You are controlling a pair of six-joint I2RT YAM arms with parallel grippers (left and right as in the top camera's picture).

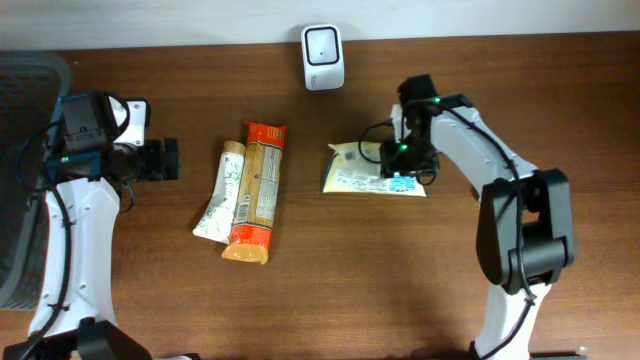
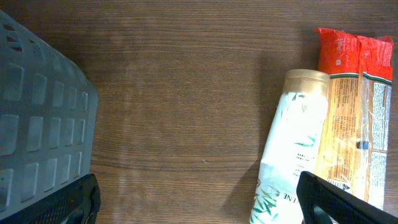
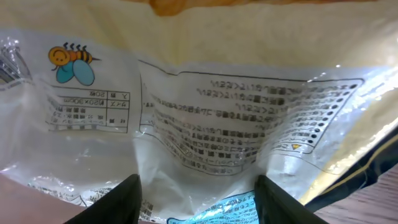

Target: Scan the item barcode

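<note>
A pale yellow and white snack packet [image 1: 362, 168] lies on the table right of centre. My right gripper [image 1: 405, 165] is at its right end, shut on the packet. In the right wrist view the packet [image 3: 205, 106] fills the frame with its printed back facing up, and its film is bunched into a crease between the two black fingers [image 3: 115, 202] of my right gripper [image 3: 199, 205]. I cannot pick out a barcode. The white scanner [image 1: 323, 57] stands at the back edge. My left gripper [image 1: 165, 160] hangs open at the left, holding nothing, and the left gripper [image 2: 199, 208] is over bare wood.
A white tube [image 1: 222, 192] and an orange-red packet [image 1: 258, 190] lie side by side left of centre; the tube [image 2: 292, 143] and packet [image 2: 357, 112] also show in the left wrist view. A grey basket [image 1: 20, 200] stands at the left edge.
</note>
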